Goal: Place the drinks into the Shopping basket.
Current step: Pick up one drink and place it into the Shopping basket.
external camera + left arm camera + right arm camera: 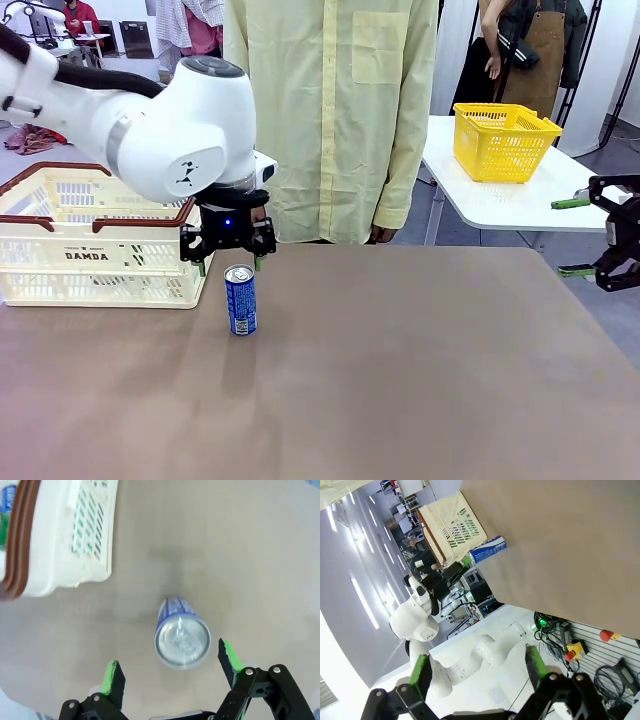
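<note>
A blue drink can (pixel 240 300) with white print and a silver top stands upright on the brown table, just right of the Shopping basket (pixel 90 240), cream-white with a dark red rim. My left gripper (pixel 230 262) hangs open right above the can. In the left wrist view the can's top (pixel 181 640) lies between the spread green pads (pixel 114 677), untouched, and the basket wall (pixel 65 535) is at upper left. A scrap of green and blue shows inside the basket's edge; what it is I cannot tell. My right gripper (pixel 573 237) is open and empty off the table's right edge.
A person in a pale yellow shirt (pixel 330 120) stands at the far side of the table. A yellow mesh basket (pixel 503 140) sits on a white side table (pixel 500 205) at back right. The brown tabletop (pixel 400 380) is bare in front of the can.
</note>
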{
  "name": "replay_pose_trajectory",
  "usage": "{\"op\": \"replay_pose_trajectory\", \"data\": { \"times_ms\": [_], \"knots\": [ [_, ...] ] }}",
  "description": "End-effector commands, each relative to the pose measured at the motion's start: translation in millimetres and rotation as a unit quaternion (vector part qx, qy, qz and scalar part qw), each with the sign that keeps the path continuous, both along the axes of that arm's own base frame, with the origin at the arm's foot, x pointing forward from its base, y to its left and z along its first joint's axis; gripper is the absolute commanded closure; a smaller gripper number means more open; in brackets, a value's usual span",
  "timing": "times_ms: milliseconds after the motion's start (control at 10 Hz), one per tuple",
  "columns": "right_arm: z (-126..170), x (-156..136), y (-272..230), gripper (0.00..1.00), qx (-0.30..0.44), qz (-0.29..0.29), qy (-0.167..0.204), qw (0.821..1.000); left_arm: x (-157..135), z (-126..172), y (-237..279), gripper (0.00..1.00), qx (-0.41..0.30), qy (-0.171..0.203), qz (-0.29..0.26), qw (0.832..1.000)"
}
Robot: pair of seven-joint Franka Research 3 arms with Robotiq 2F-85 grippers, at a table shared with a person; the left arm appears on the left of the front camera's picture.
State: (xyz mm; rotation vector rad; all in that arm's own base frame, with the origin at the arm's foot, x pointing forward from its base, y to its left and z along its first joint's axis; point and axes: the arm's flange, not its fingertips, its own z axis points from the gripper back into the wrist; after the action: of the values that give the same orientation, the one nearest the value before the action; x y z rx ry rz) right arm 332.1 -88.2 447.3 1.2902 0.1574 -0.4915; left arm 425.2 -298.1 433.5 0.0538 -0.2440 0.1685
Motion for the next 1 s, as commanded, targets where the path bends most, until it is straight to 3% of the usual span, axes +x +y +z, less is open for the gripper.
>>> {"op": "replay_pose_trajectory", "data": {
  "times_ms": [0,300,900],
  "knots": [
    [4,-1,0,0.00,0.001,-0.001,0.009,1.000,18,-9,-8,0.00,-0.001,-0.004,-0.040,0.999],
    [4,-1,0,0.00,0.001,-0.001,0.009,1.000,33,-28,-7,0.00,-0.015,0.016,-0.083,0.996],
    [4,-1,0,0.00,0.001,-0.001,0.009,1.000,35,-37,-7,0.00,-0.017,0.068,-0.107,0.992]
  ]
}}
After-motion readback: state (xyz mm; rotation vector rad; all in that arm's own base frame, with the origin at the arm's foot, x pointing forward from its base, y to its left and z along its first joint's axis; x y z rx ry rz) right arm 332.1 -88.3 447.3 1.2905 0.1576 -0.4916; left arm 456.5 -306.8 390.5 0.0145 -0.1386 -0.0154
